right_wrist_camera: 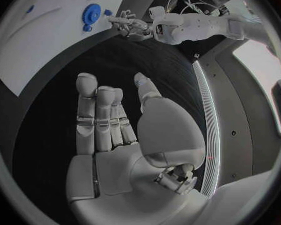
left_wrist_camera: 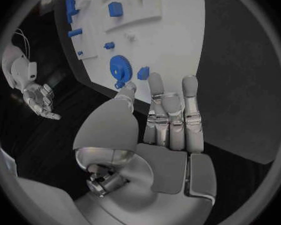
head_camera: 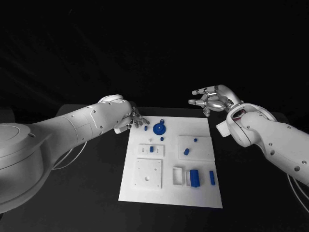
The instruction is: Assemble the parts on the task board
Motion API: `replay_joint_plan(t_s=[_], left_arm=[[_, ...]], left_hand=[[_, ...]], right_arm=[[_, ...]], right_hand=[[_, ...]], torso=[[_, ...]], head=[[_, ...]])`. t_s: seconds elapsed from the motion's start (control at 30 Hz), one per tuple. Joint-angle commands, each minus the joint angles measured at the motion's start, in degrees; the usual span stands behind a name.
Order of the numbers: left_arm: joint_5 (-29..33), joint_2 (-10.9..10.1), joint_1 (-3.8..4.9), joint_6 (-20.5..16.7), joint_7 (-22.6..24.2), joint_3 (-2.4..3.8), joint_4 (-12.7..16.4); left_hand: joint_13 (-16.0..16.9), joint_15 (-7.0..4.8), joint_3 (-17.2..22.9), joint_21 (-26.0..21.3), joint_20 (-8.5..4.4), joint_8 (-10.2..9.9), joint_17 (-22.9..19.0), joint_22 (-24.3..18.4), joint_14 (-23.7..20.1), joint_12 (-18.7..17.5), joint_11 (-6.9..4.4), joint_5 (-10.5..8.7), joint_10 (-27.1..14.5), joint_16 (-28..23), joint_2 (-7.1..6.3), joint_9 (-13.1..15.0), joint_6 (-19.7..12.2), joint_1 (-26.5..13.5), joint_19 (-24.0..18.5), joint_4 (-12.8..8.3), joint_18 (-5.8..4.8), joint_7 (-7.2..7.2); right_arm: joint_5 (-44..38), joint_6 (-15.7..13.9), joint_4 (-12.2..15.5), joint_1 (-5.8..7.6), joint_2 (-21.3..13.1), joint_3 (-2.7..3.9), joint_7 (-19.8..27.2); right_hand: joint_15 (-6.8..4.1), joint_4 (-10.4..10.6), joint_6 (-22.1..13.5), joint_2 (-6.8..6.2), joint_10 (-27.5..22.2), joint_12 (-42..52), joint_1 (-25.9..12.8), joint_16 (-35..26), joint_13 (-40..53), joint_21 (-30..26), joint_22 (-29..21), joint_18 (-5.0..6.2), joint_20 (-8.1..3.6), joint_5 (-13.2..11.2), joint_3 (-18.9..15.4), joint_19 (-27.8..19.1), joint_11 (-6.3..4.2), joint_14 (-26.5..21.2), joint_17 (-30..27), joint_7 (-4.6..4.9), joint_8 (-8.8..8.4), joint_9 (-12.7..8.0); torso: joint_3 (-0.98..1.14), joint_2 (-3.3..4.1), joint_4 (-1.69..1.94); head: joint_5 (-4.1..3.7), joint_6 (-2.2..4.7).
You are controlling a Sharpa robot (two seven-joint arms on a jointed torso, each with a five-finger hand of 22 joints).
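The white task board (head_camera: 170, 191) lies in the middle of the black table. A round blue disc (head_camera: 159, 128) sits near its far left corner, with small blue parts (head_camera: 145, 128) beside it. My left hand (head_camera: 133, 120) hovers at that corner, fingers straight and apart, holding nothing. In the left wrist view its fingertips (left_wrist_camera: 155, 80) end close to the disc (left_wrist_camera: 120, 70) and a small blue piece (left_wrist_camera: 143, 73). My right hand (head_camera: 211, 99) is raised beyond the far right corner, fingers spread and empty. The right wrist view shows this hand (right_wrist_camera: 115, 120) against the dark background, away from the board (right_wrist_camera: 40, 40).
Further blue parts lie on the board: two on a raised plate at mid right (head_camera: 187, 151), one in a small frame (head_camera: 151, 149), and a block (head_camera: 194, 175) and bar (head_camera: 211, 177) near the front. A white plate with holes (head_camera: 148, 173) sits front left.
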Motion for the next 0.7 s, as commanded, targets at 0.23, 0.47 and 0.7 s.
replay_joint_plan(t_s=[0.23, 0.47, 0.7], left_arm=[[0.8, 0.4, -0.12, 3.1, 0.6, 0.01, -0.4], [1.6, 0.4, -0.14, 4.2, 0.6, 0.00, -0.4], [3.0, 0.4, -0.14, 4.5, 0.6, -0.01, -0.3]], left_hand=[[0.1, 0.16, 0.1, -0.2, 0.46, 0.2, -0.1, 1.1, -0.4, -0.3, 0.23, -0.48, 1.6, 0.4, 0.20, -0.1, -0.3, -0.3, -0.1, 0.4, 0.37, 0.12], [0.3, 0.15, -0.4, -0.2, 0.44, 0.2, -0.1, 1.1, -0.4, -0.3, 0.23, -0.47, 1.6, 0.6, 0.81, -0.1, -0.2, -0.4, -0.2, -0.3, 0.35, 0.09], [0.3, 0.16, -0.7, -0.1, 0.45, 0.2, -0.1, 1.1, -0.5, -0.3, 0.24, -0.46, 1.6, 0.6, 1.23, -0.2, -0.3, -0.5, -0.2, -0.7, 0.33, 0.10]], right_arm=[[-0.5, 0.7, -0.1, 0.00, 0.2, 0.03, 0.1], [-0.5, 0.7, -0.3, 0.00, 0.4, 0.03, 0.1], [-0.5, 0.8, -0.5, 0.00, 0.6, 0.03, 0.1]], right_hand=[[0.03, -0.4, -0.1, 0.03, -0.1, 0.0, 0.1, -0.2, -0.1, -0.3, 2.5, 1.07, 0.10, -0.1, 0.2, 1.8, -0.06, -0.3, -0.1, 0.18, 0.23, 0.0], [0.03, -0.4, -0.1, 0.03, -0.1, 0.0, 0.1, -0.2, -0.1, -0.3, 2.5, 1.07, 0.10, -0.1, 0.2, 1.8, -0.06, -0.3, -0.1, 0.18, 0.23, 0.0], [0.02, -0.4, -0.2, 0.03, 0.0, 0.0, -0.1, -0.2, -0.1, -0.3, 2.5, 1.07, 0.09, 0.0, 0.3, 1.8, -0.07, -0.3, -0.1, 0.18, 0.22, 0.0]], torso=[[0.02, 0.02, 0.14], [0.09, 0.01, 0.13], [0.04, 0.04, 0.15]], head=[[-0.08, -0.07], [0.08, -0.09], [0.16, -0.18]])
